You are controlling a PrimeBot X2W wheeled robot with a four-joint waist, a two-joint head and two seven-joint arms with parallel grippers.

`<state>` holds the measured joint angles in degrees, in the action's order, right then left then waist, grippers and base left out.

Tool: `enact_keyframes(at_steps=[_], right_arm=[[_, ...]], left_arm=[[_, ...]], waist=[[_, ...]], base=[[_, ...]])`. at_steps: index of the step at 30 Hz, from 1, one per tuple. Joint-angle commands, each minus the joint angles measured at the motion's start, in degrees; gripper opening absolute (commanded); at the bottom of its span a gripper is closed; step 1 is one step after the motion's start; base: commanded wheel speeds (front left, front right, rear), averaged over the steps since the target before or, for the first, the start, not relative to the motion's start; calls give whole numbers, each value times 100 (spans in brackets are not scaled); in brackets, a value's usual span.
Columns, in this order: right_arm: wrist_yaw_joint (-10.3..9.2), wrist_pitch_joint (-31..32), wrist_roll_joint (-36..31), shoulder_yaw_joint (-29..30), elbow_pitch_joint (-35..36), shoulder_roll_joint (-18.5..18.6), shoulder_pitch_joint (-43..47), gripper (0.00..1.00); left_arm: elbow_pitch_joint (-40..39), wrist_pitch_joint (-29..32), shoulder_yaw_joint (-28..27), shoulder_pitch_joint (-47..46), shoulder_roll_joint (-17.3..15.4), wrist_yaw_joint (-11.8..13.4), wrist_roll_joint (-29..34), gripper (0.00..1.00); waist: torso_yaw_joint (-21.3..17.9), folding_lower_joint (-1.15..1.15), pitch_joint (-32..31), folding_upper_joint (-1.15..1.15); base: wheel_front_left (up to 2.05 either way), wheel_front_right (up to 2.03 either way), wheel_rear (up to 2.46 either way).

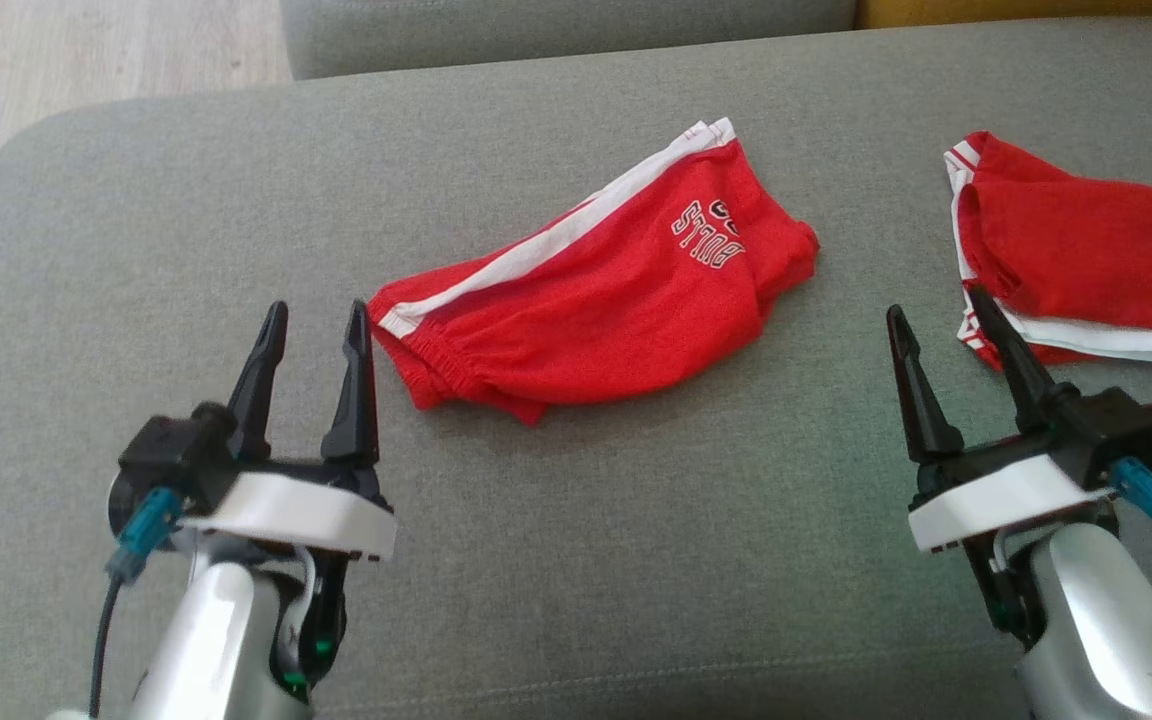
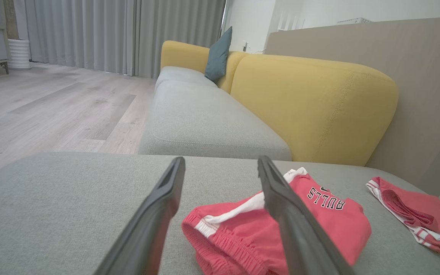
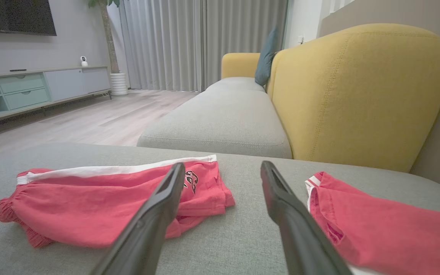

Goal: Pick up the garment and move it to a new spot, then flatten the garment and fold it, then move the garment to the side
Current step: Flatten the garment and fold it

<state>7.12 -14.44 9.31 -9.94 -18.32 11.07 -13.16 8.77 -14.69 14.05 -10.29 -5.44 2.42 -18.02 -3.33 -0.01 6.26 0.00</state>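
Head view: a grey sofa seat [image 1: 636, 520] carries a pair of red shorts [image 1: 596, 300] with a white side stripe. They lie crumpled near the seat's middle. A second red garment [image 1: 1086, 250] lies well apart at the right edge. The left gripper [image 1: 319, 310] hovers at lower left, just beside the shorts' waistband, its jaws spread and empty. The right gripper [image 1: 936, 302] hovers at lower right near the second garment, its jaws also spread and empty.

Left wrist view: the left gripper [image 2: 221, 158] points over the shorts' waistband end. A yellow sofa back [image 2: 311, 103] and a teal pillow [image 2: 218, 55] stand beyond.

Right wrist view: the right gripper [image 3: 223, 165] points at bare grey fabric, with the red shorts [image 3: 90, 206] to its left and the second red garment [image 3: 388, 229] to its right.
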Motion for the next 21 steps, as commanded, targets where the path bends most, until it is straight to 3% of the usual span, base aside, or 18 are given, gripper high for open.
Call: enact_keyframes(at_steps=[1, 9, 15, 21], right_arm=[[36, -21, -61, -17, 258, -25, -127, 100], [36, 300, 28, 267, 432, -386, -5, 100], [36, 897, 927, 718, 235, -725, -196, 100], [36, 1588, 2185, 1118, -196, -814, -604, 100]], left_arm=[[-244, -30, -272, -154, -25, -46, 74, 100], [-193, -30, -525, -156, 155, -380, 330, 100], [-79, -30, -576, -241, 221, -528, 404, 100], [20, -30, -563, -365, 247, -615, 421, 100]], waist=[[-2, 1, 0, 0], [147, 1, 175, 0], [393, 1, 450, 0], [712, 1, 703, 0]], base=[[0, 0, 0], [0, 0, 0], [0, 0, 0], [0, 0, 0]])
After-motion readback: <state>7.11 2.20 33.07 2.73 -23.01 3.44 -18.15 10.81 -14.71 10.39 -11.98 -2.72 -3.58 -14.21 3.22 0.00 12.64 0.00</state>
